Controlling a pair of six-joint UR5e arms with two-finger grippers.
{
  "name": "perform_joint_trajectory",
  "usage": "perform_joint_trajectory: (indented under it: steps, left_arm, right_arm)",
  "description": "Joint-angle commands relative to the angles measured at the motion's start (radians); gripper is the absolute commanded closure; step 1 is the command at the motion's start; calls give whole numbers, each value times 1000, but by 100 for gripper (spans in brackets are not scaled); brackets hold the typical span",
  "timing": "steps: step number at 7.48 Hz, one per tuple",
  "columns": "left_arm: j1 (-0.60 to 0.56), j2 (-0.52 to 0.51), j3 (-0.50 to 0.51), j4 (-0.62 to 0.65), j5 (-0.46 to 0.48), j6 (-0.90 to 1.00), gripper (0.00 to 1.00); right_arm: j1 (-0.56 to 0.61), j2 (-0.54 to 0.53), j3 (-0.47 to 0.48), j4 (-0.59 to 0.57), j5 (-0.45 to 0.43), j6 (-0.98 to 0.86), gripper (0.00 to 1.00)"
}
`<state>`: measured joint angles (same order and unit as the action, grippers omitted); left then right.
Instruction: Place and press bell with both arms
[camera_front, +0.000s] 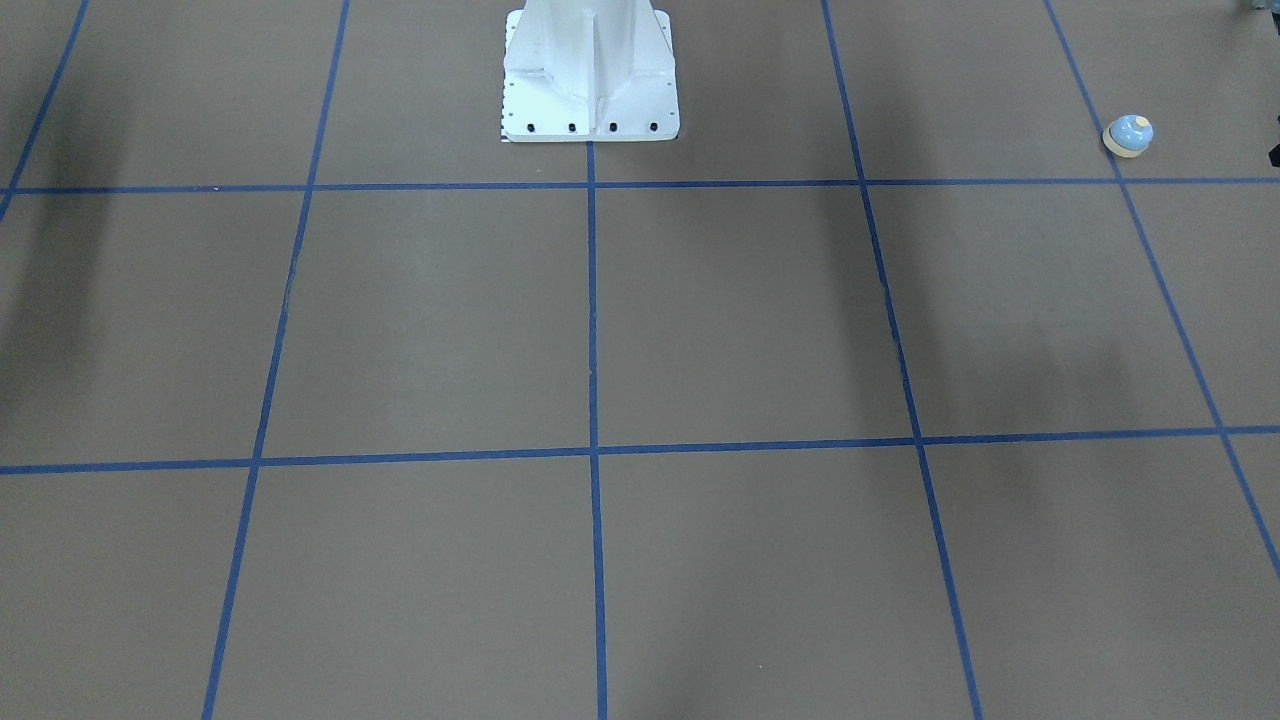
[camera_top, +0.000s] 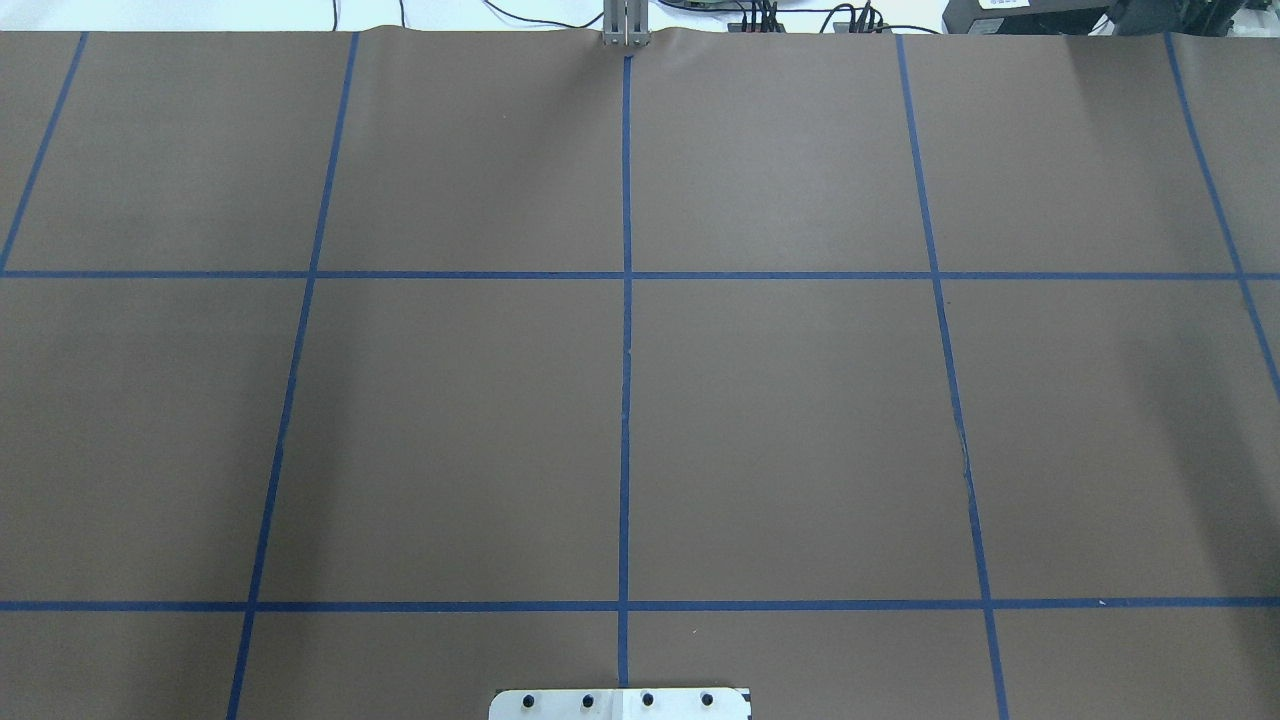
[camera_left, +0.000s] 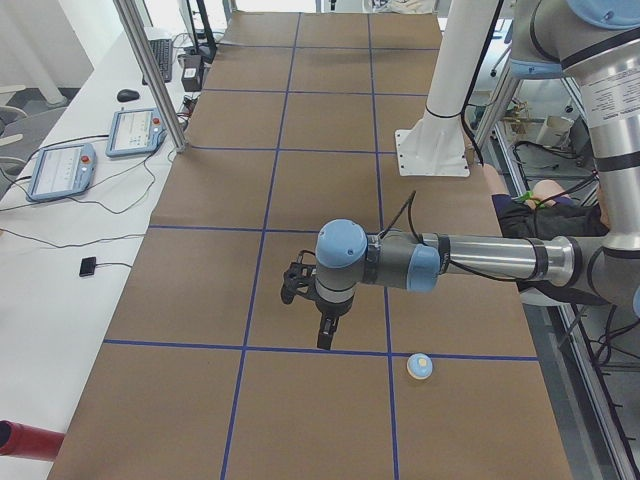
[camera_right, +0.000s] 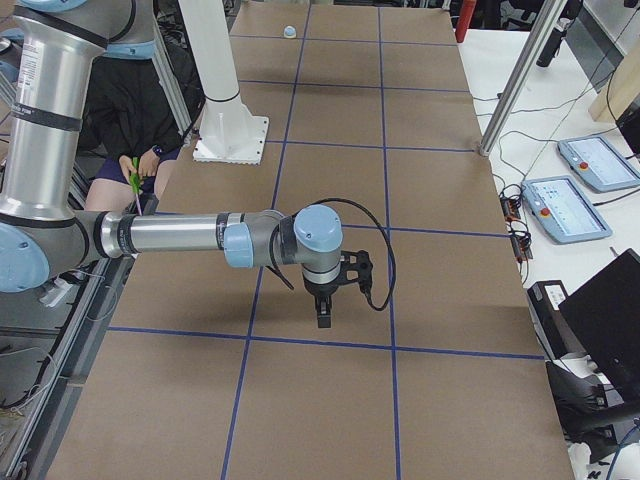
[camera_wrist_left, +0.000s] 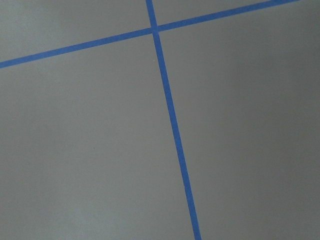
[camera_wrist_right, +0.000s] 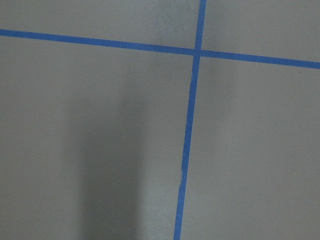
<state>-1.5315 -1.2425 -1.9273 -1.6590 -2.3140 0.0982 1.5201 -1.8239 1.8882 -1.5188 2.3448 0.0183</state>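
Task unstarted: bell (camera_front: 1128, 135) sits ungrasped on tabletop (camera_front: 420, 320), well apart from pedestal (camera_front: 590, 75); left pincer (camera_left: 324, 342) and right pincer (camera_right: 323, 320) hover, widths cannot be told; placing and pressing outstanding.

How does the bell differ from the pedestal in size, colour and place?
The bell is tiny and domed; the pedestal is large and ribbed. The bell is light blue and cream; the pedestal is white. The bell sits near an end of the table; the pedestal stands midway along its edge. Both rest on the table.
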Motion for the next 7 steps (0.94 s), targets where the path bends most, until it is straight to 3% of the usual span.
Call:
perform_joint_trajectory:
  steps: [1,5,7]
  left_arm:
    - [1,0,-1,-1,2,3,0]
    - [-6,-12,-19,-41,-2,-9,0]
    - [-4,-101,22,-39,-5,-15,0]
  right_arm:
    - [0,0,0,2,1,-1,0]
    - [0,3,0,14,8,3,0]
    - [-1,9,0,14,11,6,0]
